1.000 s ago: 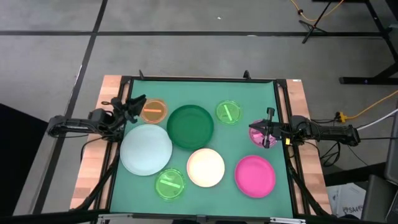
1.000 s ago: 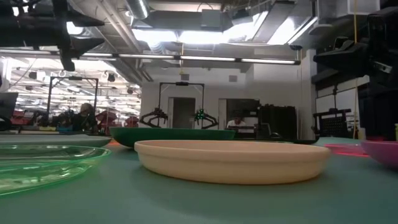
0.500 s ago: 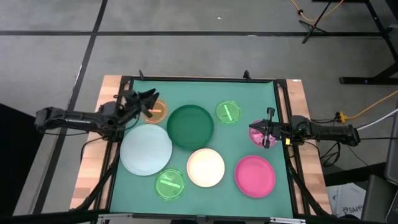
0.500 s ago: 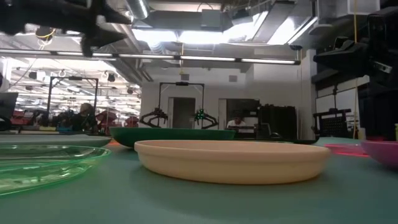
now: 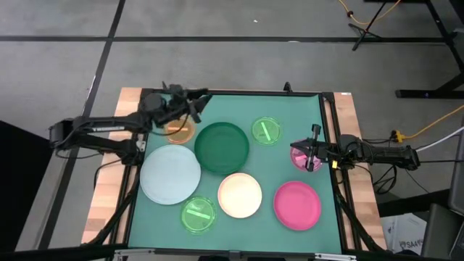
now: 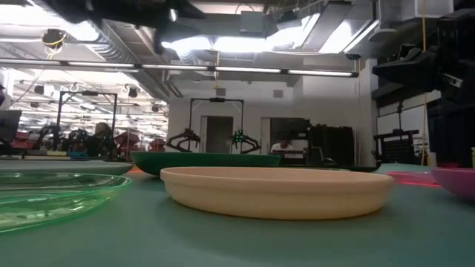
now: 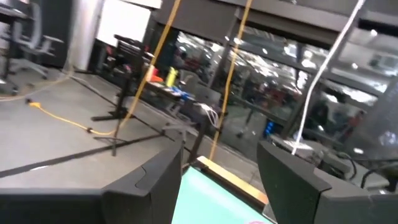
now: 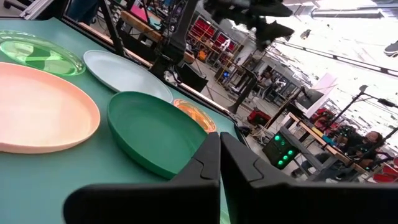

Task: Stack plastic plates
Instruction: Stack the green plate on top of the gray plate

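Note:
Eight plates lie flat on the green mat. The large ones are dark green [image 5: 221, 147], pale blue-white [image 5: 170, 175], cream [image 5: 240, 195] and magenta [image 5: 297, 204]. The small ones are orange [image 5: 179, 131], pink [image 5: 298, 154] and two lime-green [image 5: 267, 130] [image 5: 198, 214]. My left gripper [image 5: 200, 98] [image 7: 217, 180] is open and raised, hanging above the mat's far left part, just beyond the orange plate, and holds nothing. My right gripper [image 5: 312, 158] [image 8: 219, 163] is shut and sits over the small pink plate at the mat's right side. My right gripper is shut above the small pink plate's far left part, coming level from the table's right. The fingers do not touch the plate.
Black frame rails [image 5: 232, 92] border the mat, with wooden table strips [image 5: 109, 188] outside them. The cream plate [image 6: 276, 190] fills the near middle of the low view, and the dark green plate [image 6: 208, 159] lies behind it. Bare mat shows along the far edge between the plates and the rail.
My left gripper has risen from beside the orange plate and swung toward the table's far edge and to the right, passing over the orange plate; in the low view it climbs out of the top. It stays open. The right arm and all plates have kept still.

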Robot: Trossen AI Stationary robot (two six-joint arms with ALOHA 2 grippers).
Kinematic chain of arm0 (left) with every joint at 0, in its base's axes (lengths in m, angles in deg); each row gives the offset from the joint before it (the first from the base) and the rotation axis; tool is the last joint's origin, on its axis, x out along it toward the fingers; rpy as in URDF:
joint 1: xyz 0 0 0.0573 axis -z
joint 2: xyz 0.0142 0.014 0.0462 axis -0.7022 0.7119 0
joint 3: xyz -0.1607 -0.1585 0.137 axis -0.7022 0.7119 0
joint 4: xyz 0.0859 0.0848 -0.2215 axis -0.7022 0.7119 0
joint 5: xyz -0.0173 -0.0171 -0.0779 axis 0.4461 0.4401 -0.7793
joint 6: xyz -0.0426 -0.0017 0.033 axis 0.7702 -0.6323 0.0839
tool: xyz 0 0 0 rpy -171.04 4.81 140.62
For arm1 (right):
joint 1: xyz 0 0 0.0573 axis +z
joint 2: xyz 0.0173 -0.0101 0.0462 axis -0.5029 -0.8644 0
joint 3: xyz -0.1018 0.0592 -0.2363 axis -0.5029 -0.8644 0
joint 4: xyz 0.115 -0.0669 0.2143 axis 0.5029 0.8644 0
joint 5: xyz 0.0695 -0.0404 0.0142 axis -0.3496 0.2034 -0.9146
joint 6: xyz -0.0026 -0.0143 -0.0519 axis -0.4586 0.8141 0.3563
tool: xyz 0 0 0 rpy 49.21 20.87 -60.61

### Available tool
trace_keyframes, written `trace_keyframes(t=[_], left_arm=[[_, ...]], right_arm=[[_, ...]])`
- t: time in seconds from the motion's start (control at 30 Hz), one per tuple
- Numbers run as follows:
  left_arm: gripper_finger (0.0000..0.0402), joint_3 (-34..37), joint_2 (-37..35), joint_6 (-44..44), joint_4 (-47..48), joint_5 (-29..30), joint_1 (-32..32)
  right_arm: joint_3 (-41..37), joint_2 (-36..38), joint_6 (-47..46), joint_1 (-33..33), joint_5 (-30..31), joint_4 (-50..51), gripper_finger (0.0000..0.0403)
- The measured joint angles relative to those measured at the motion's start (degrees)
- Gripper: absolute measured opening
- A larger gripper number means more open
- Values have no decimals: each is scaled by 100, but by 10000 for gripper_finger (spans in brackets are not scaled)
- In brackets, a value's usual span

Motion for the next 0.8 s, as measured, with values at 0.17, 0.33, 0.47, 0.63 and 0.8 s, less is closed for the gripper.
trace_keyframes(t=[0.17, 0.33, 0.47, 0.63, 0.8], left_arm=[[200, -667, 815, 30, 95, -797, -406], [200, -1215, 1498, 33, 332, -1327, -686], [200, -1468, 1957, -5, 405, -1445, -877], [200, -1585, 2420, -5, 598, -1517, -1094], [200, -1585, 2701, -4, 1138, -1512, -1248]], right_arm=[[0, 0, 0, -1, 2, 4, 0], [0, 0, 0, 0, 2, 9, 0], [0, 0, 0, -1, 2, 12, 0], [0, 0, -2, 0, 4, 15, 0], [0, 0, -2, -1, 4, 15, 0]])
